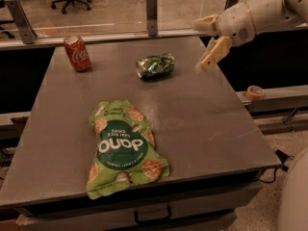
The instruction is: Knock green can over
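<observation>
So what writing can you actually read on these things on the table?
"dang", upside down, on the flat green chip bag; smaller line above it unreadable.
White script on the red aluminium cola can: too blurred.
Nothing legible on the mottled dark-green aluminium can, lying flat.
Open gripper, right of it: no text.

The white arm (pixel 262 6) reaches in from the right, beyond the far right corner of the worktop (pixel 202 129), and slopes slightly down to its wrist (pixel 236 23). The gripper (pixel 198 46) hangs in the air over the right edge, close to that far corner, pointing left. Its jaws stand wide apart, one cream finger level above, the other angled downward, with open air between them.
</observation>
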